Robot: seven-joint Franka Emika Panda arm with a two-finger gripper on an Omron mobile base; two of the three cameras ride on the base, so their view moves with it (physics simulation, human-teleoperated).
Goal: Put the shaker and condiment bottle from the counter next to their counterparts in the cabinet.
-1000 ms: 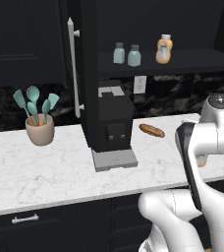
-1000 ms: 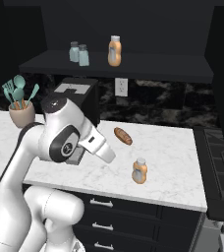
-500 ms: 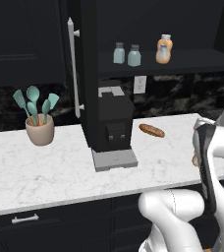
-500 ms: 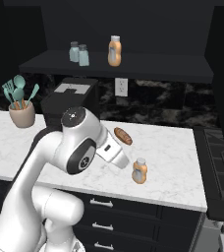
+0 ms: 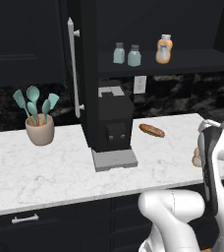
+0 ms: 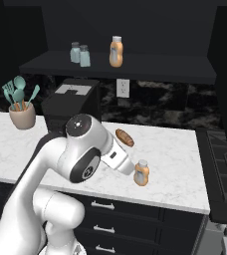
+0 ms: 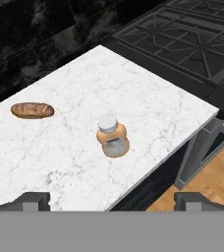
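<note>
Approach to the condiment bottle point(image 7: 112, 138)
Bottle stands upright on the counter point(image 7: 148, 93) near its front edge; gripper point(image 7: 112, 199) poised above, jaws fully open, empty; next move calls for descent astride the bottle

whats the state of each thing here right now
condiment bottle: upright on the counter, capped, not held
gripper: open, above the bottle
shelf orange bottle: upright in the cabinet
two shakers: upright, side by side on the shelf
cabinet door: open
bread roll: lying flat on the counter
</note>
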